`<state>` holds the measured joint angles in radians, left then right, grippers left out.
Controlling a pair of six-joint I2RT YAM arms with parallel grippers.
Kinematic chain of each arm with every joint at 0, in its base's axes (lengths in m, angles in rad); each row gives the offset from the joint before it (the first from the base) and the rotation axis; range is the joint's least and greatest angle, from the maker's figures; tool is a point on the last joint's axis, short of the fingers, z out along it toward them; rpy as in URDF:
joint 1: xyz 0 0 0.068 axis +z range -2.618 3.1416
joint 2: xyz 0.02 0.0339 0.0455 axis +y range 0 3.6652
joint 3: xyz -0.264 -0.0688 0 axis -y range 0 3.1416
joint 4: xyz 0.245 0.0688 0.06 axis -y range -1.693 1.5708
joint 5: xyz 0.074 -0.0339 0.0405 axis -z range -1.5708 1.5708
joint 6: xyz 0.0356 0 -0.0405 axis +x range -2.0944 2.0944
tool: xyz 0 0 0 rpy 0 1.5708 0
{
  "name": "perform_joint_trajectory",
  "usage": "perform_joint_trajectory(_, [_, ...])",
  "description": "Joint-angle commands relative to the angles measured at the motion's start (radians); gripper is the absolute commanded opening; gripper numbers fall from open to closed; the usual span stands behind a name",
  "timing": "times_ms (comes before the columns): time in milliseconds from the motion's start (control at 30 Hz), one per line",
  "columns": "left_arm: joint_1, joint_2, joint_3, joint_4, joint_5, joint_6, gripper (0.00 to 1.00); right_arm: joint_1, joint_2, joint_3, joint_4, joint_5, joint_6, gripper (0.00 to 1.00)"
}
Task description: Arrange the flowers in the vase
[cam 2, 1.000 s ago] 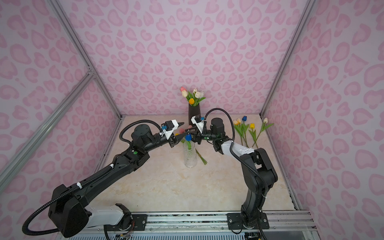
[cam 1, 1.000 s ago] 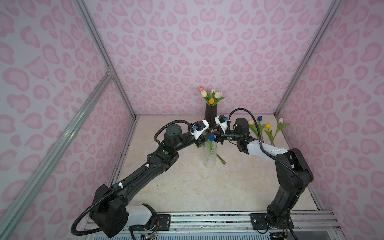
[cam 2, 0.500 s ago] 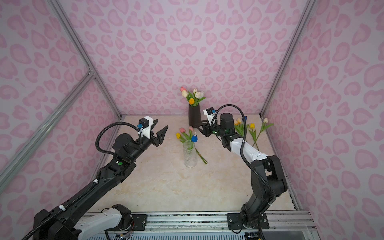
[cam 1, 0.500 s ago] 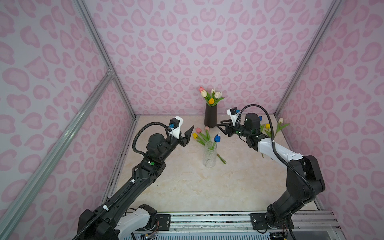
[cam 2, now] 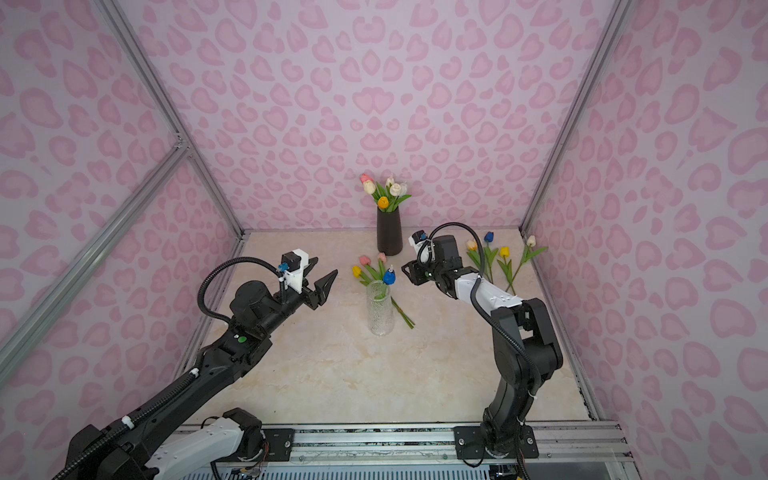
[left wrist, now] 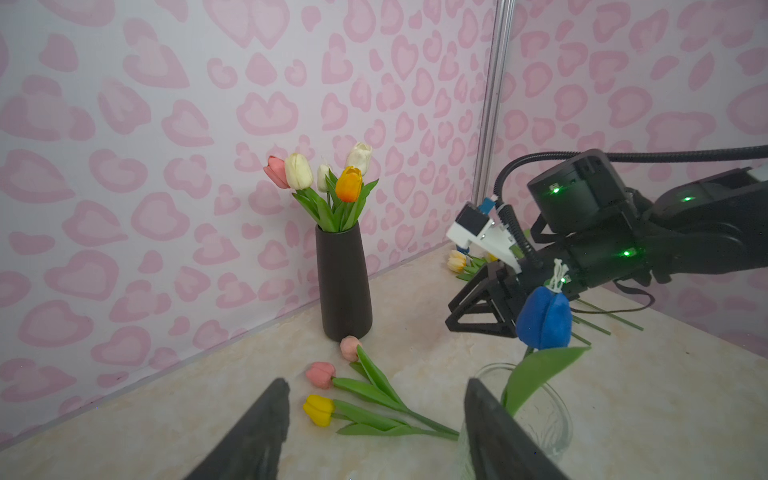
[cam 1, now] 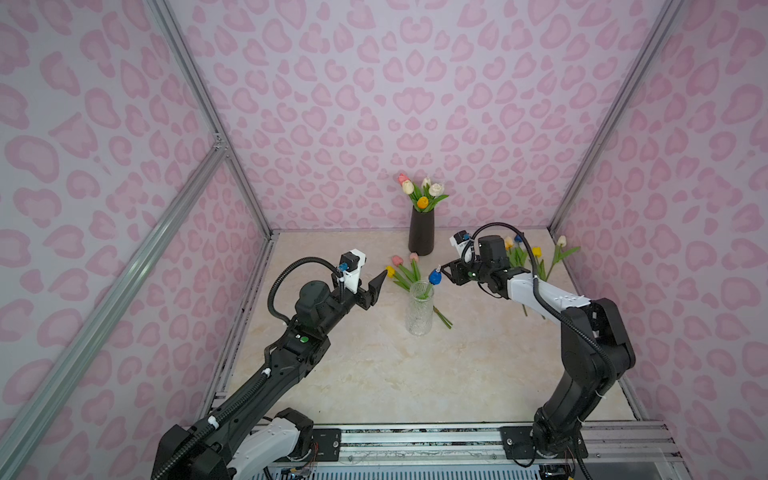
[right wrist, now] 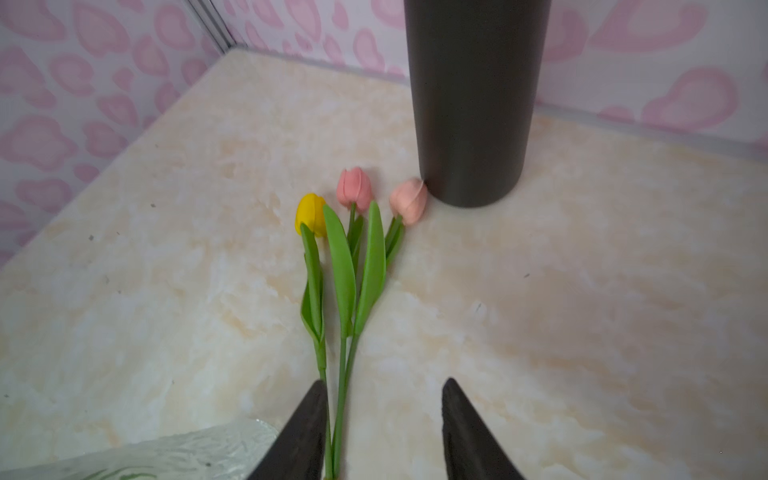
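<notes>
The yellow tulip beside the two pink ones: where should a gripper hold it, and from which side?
Probably the stem just below the head of the yellow tulip, from straight above, jaws across the stem. It lies flat, and there it fans apart from the pink tulips; toward the glass vase the stems crowd together.

Wrist cameras (low, close) share yellow tulip (left wrist: 318, 409).

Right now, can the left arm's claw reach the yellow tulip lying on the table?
Probably yes. The left claw is open and hovers near the yellow tulip, with nothing between them. The glass vase stands to one side, not in the way.
</notes>
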<state>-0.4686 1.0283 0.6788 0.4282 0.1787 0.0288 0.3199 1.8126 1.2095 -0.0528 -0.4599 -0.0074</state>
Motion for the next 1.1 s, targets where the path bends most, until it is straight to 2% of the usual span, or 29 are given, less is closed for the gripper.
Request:
perform_joint_trajectory(0, [-0.001,-0.008,-0.013,0.025,0.034,0.011,0.68,0.035,0.068,0.034,-0.11,0.081,-0.049,0.49])
perform_joint_trajectory(200, [-0.001,-0.005,-0.018,0.02,0.052,0.011,0.69,0.077,0.208,0.116,-0.127,0.108,-0.043,0.52])
perform_joint_trajectory(467, [-0.001,0.01,-0.002,0.004,0.045,0.015,0.7,0.111,0.347,0.268,-0.302,0.141,-0.083,0.55])
perform_joint_trajectory(633, [-0.001,0.019,0.005,0.005,0.054,0.014,0.7,0.142,0.41,0.375,-0.423,0.21,-0.105,0.56])
perform_joint_trajectory(767, [-0.001,0.022,0.011,0.006,0.054,0.017,0.7,0.153,0.439,0.408,-0.46,0.283,-0.086,0.5])
perform_joint_trajectory(1000, [-0.001,0.026,0.019,0.001,0.058,0.022,0.7,0.128,0.441,0.428,-0.496,0.407,0.0,0.29])
perform_joint_trajectory(1067, [-0.001,0.024,0.017,0.002,0.056,0.022,0.7,0.108,0.419,0.411,-0.487,0.425,0.02,0.25])
